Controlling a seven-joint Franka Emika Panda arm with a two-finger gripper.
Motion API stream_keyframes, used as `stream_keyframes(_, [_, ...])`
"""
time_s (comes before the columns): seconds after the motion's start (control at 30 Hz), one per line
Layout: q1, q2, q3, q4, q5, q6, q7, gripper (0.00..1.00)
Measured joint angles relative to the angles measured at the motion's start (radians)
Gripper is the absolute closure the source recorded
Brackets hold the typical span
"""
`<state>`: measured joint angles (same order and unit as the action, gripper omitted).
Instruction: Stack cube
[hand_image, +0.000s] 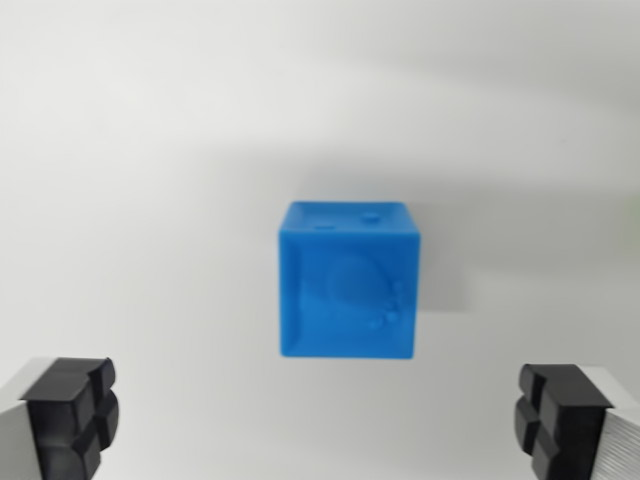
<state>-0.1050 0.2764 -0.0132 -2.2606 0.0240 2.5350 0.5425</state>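
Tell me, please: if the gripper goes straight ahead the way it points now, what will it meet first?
Probably the blue cube. It sits between the two open fingers of the gripper in the wrist view, on the white surface. Depth is unclear, so the fingers might pass on either side of it.

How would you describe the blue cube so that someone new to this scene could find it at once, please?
Look at the plain white table filling the wrist view. Near its middle, above and between the two black fingertips of the open gripper, sits the blue cube. It is the only coloured thing there, with small round dimples on its faces.
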Motion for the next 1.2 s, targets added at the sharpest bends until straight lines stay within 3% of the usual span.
stream_keyframes(0.4, [-0.014,0.094,-0.007,-0.027,-0.003,0.117,-0.055,0.0])
stream_keyframes(0.8, [-0.013,0.217,-0.007,-0.006,-0.003,0.218,-0.059,0.0])
stream_keyframes(1.2, [-0.014,0.281,-0.005,0.012,-0.003,0.264,-0.06,0.0])
